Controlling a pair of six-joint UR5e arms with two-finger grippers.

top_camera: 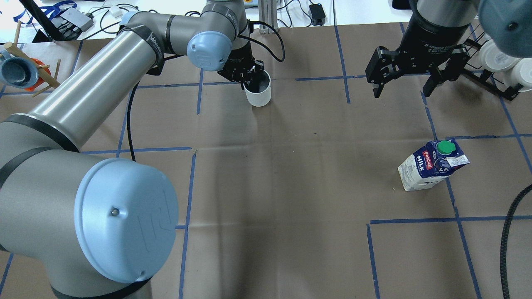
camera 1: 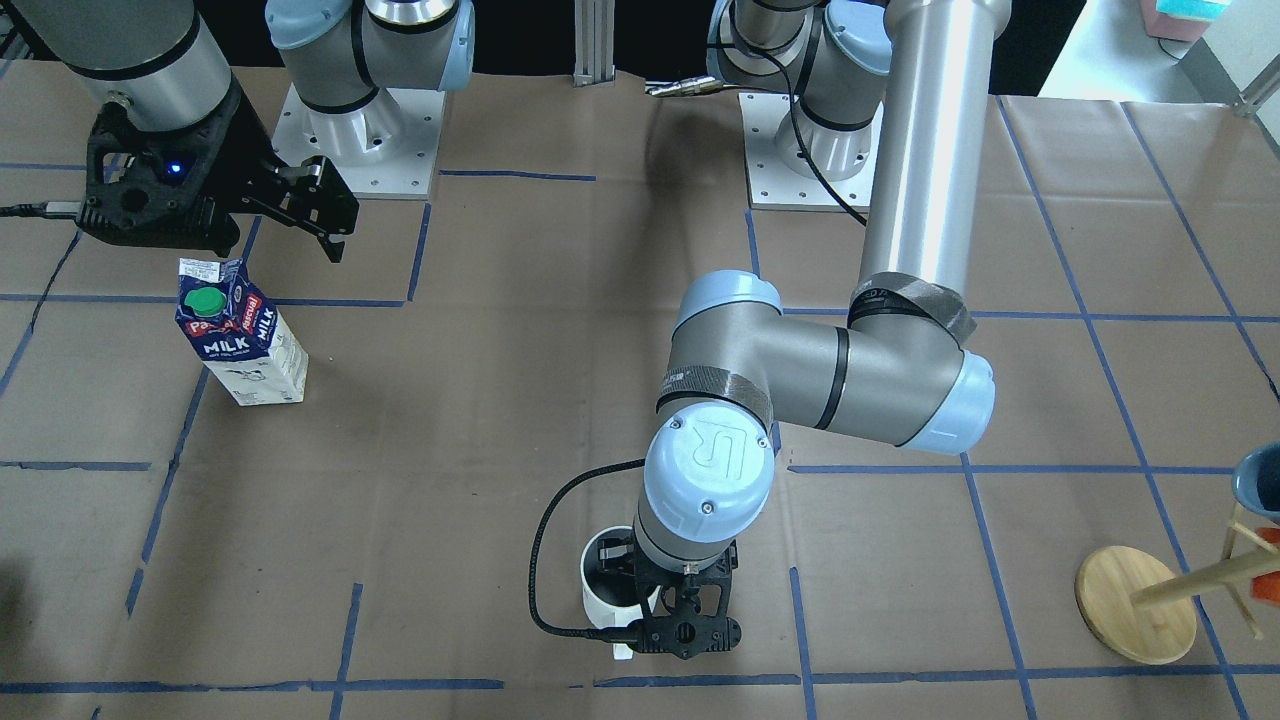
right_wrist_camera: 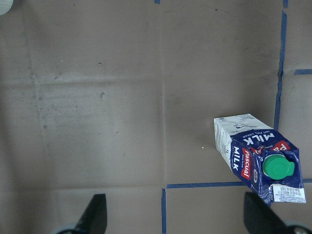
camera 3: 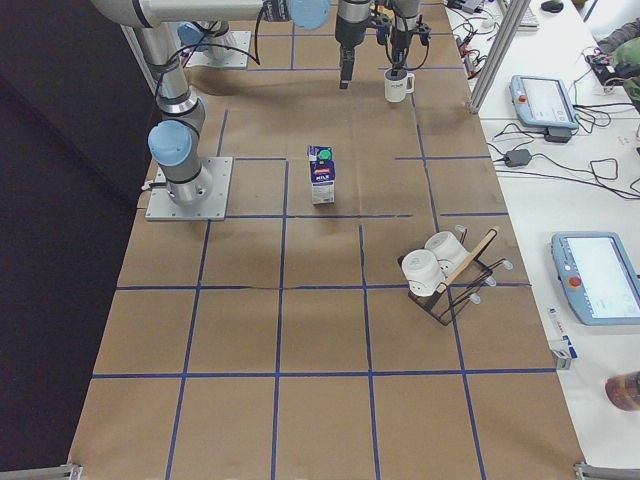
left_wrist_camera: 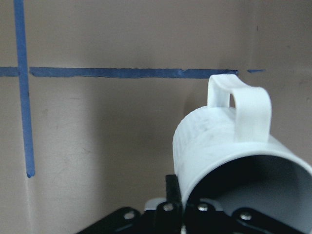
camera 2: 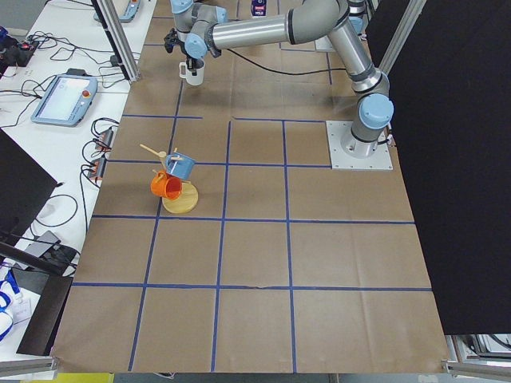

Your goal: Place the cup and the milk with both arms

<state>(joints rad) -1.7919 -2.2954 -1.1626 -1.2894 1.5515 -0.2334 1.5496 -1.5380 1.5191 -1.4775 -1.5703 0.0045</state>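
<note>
1. Brown paper marked with blue tape lines (top_camera: 415,221) covers the table (top_camera: 291,187). Nearest my base, on my right side, the milk (top_camera: 428,168) stands upright with its green cap up. Nothing touches it.
2. Beyond it my right gripper (top_camera: 401,91) hangs above the table with its fingers spread wide and nothing between them. It is well apart from the carton. I judge this height leaves room to come down over the carton's gabled top, or clear of it.
3. Farthest out, my left arm is stretched across the table. My left gripper (top_camera: 248,81) pinches the wall of the cup (top_camera: 259,95), with one finger inside the grey bowl and one outside.
4. This rim grip keeps the cup mouth-up and its handle (left_wrist_camera: 239,105) pointing away from my fingers. The cup sits at or just over the paper, and I cannot tell which. Letting go would be safe only once the base rests flat.
</note>
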